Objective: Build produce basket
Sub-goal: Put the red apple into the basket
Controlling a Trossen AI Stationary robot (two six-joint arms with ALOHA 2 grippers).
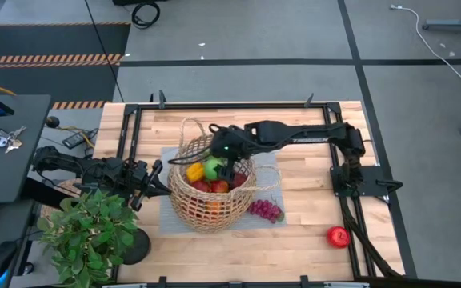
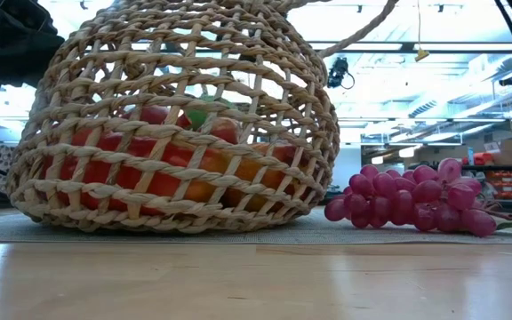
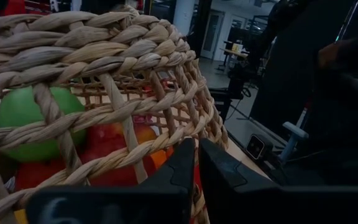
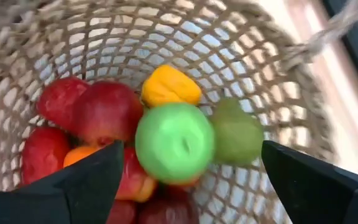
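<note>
The tan wicker basket [image 1: 208,192] stands on a grey mat [image 1: 171,218] at the table's middle and leans. It holds red apples [image 4: 104,112], a green apple [image 4: 174,143], a green pear [image 4: 236,134], a yellow fruit [image 4: 169,86] and an orange one [image 4: 79,155]. My right gripper [image 1: 229,158] hangs open over the basket's mouth, its fingers [image 4: 92,180] wide on either side of the green apple and touching nothing. My left gripper [image 1: 160,178] is shut at the basket's left wall. Purple grapes [image 1: 265,210] lie on the mat right of the basket. A red apple [image 1: 338,236] lies at the near right. My left gripper is closed on nothing, beside the basket's left wall [image 3: 166,155], near the rim. It comes in about level from the table's left. The fingers [image 3: 222,171] themselves pinch no strand. The basket rests on the mat.
A leafy potted plant [image 1: 86,232] stands at the table's near left corner, close to my left arm. A black frame [image 1: 230,106] runs round the table's edges. Bare wood lies between the grapes [image 2: 416,200] and the loose red apple.
</note>
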